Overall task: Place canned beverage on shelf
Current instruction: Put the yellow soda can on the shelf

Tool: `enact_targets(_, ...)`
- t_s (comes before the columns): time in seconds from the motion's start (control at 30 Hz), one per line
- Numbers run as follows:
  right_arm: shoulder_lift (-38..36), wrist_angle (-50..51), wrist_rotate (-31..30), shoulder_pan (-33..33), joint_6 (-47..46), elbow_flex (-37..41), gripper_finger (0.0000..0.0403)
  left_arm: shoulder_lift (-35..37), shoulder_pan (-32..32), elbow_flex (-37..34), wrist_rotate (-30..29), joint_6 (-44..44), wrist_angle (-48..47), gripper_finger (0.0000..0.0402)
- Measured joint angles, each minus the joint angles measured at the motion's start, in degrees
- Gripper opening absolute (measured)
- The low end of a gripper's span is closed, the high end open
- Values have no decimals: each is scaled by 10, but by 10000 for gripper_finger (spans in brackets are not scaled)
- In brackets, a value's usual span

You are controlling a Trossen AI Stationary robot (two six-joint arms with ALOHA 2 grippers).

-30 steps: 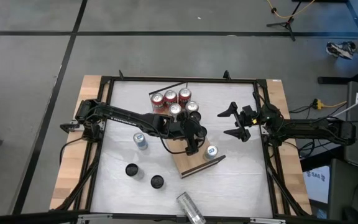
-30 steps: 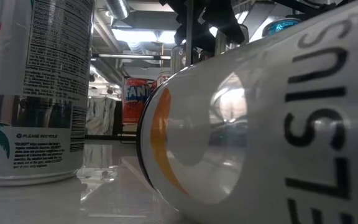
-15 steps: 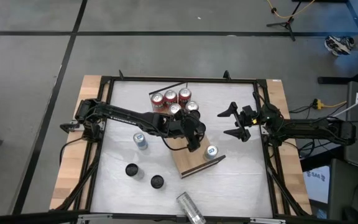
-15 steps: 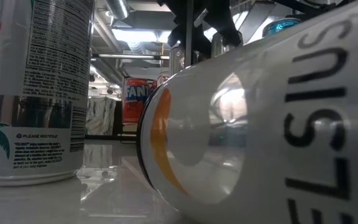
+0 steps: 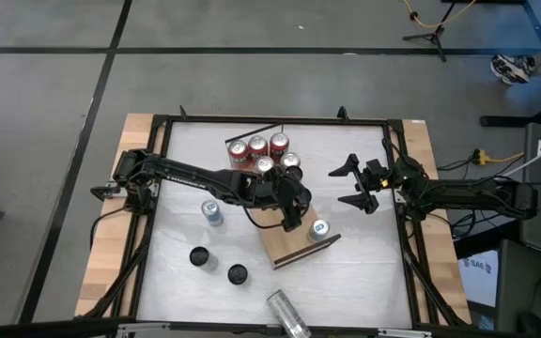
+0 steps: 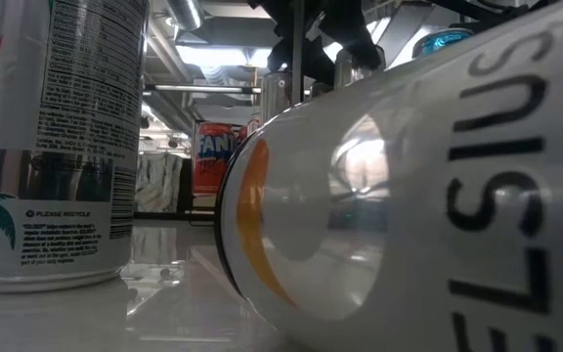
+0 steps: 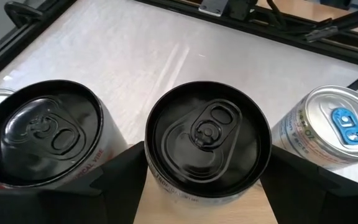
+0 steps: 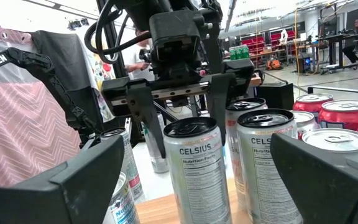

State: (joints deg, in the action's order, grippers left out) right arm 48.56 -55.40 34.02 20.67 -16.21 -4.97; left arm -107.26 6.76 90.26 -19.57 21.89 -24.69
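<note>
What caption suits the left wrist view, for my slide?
Left hand straddling a black-topped can standing on the shelf.
</note>
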Motion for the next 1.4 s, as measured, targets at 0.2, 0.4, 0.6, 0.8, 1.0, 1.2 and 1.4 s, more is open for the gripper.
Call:
enact_targets(0.2,0,0,0,0,0,0,399,0,0,0,-7,1,-1,277)
enact_targets(0.4,0,0,0,0,0,0,399,0,0,0,-8,1,-1,277)
enact_targets(0.6,0,0,0,0,0,0,399,0,0,0,1,0,-1,277)
enact_targets(0.8,0,0,0,0,0,0,399,0,0,0,5,0,-1,277)
enact_targets(1.0,0,0,0,0,0,0,399,0,0,0,5,0,-1,277)
enact_targets(1.2,0,0,0,0,0,0,399,-1,0,0,6,0,0,285)
enact_targets(1.4,0,0,0,0,0,0,399,-1,0,0,7,3,1,340)
